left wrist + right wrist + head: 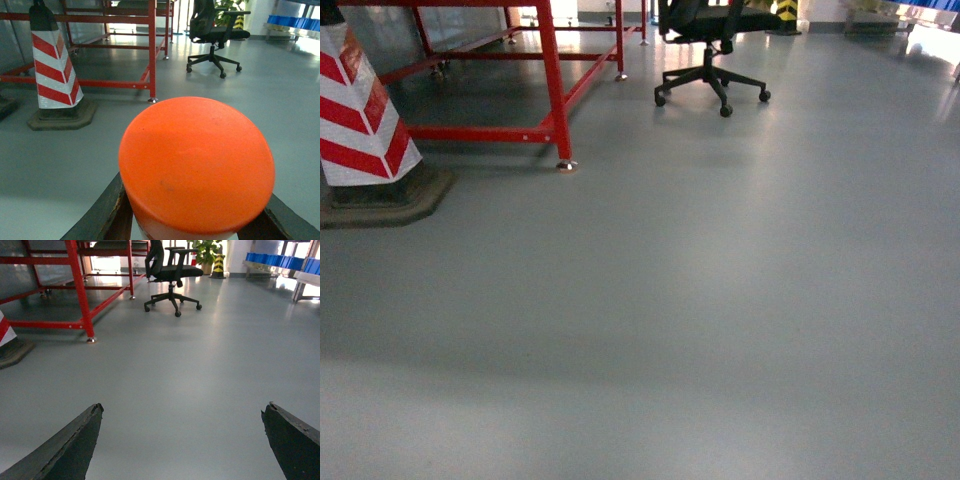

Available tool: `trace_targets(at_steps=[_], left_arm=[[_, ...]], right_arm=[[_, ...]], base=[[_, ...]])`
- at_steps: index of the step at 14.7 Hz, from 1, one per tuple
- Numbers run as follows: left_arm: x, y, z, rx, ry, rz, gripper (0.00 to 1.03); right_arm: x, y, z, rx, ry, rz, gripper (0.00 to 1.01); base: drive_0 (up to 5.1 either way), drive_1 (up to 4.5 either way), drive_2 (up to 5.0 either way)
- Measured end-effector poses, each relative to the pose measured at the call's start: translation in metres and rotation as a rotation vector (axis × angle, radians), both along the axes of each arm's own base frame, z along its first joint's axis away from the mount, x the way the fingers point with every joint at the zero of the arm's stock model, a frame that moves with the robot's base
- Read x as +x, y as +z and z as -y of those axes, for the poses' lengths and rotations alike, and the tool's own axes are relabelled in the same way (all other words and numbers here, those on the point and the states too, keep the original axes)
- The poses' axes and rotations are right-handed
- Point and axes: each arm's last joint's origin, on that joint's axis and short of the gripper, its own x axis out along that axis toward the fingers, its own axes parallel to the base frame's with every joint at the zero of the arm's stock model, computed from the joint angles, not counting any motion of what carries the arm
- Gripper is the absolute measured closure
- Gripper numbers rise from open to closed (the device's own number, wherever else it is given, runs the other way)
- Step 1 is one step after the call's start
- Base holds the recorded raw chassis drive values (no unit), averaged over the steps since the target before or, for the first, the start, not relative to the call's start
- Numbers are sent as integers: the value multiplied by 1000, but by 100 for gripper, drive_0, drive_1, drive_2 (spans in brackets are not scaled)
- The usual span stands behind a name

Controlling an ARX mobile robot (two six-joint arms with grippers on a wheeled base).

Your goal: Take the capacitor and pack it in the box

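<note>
Grey glossy floor (720, 300) fills most of every view; red metal frame (552, 90) upper left, its foot on the floor; red-and-white striped cone (360, 110) on a dark base at far left, just beside the frame; black office chair (710, 50) on castors further back; potted plant (205, 250) and yellow-black striped post (218, 262) behind it; blue bins (275, 260) on a rack far right.

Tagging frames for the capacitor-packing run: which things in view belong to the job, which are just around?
Job:
- orange capacitor, held between the left gripper jaws
- right gripper, jaws open, holding nothing
- box: not in view

Just around:
- red frame
- striped cone
- office chair
- blue bins
</note>
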Motion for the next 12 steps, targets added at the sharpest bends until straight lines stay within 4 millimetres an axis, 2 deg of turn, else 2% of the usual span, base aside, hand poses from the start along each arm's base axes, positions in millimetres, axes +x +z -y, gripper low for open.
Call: trace_targets(at_steps=[12], left_arm=[[0,0,0,0,-1,3,59]], right_arm=[[0,-1,0,0,0,-5,3]], base=[[-499,247,247]])
